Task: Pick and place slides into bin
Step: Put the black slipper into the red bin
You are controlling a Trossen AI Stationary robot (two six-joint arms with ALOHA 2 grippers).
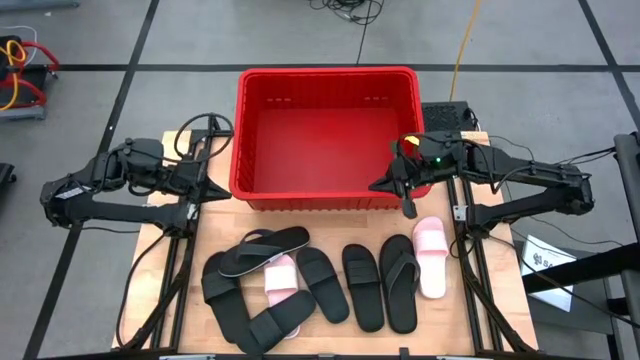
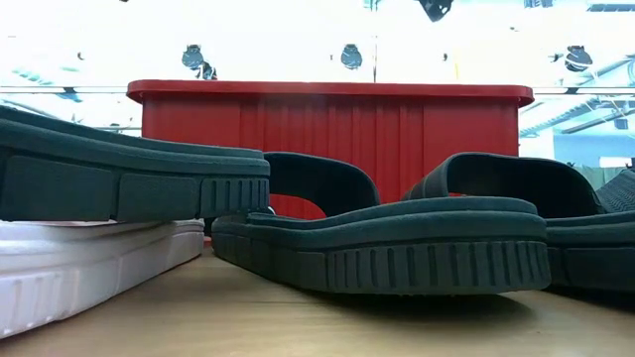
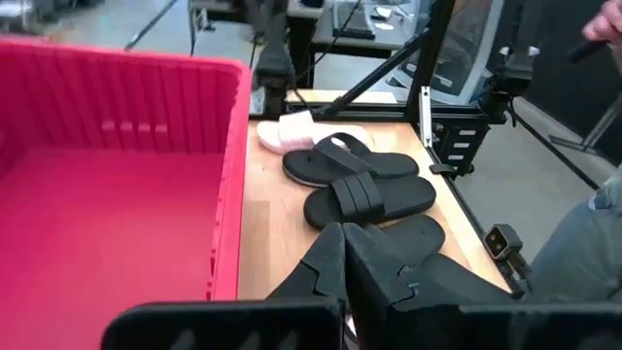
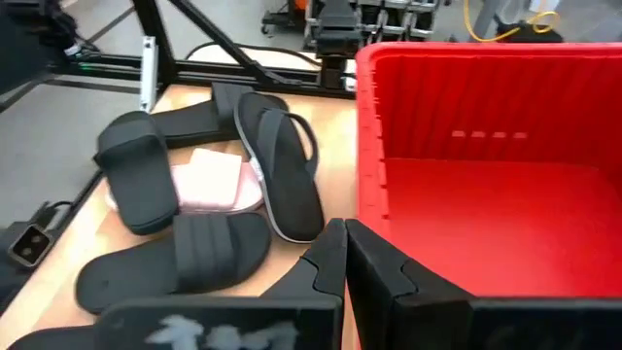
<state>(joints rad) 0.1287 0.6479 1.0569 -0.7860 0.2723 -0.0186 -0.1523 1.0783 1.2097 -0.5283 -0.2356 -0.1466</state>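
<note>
The red bin [image 1: 325,135] stands at the table's far middle, and nothing lies in it. Several slides lie in a row along the near edge. A light pink slide [image 1: 430,255] lies at the right. A second pink slide [image 1: 282,280] lies partly under a black flip-flop [image 1: 265,250]. Between them are black slides [image 1: 322,283] [image 1: 363,287] and another flip-flop [image 1: 400,283]. My left gripper [image 1: 222,190] is shut and empty beside the bin's near left corner. My right gripper [image 1: 375,186] is shut and empty at the bin's near right corner.
Two more black slides [image 1: 225,290] [image 1: 280,325] overlap at the near left. In the low view a black slide [image 2: 387,248] fills the foreground before the bin's wall [image 2: 327,124]. Bare wood [image 1: 330,225] lies between the bin and the slides. A paper sheet [image 1: 540,255] lies off the table's right.
</note>
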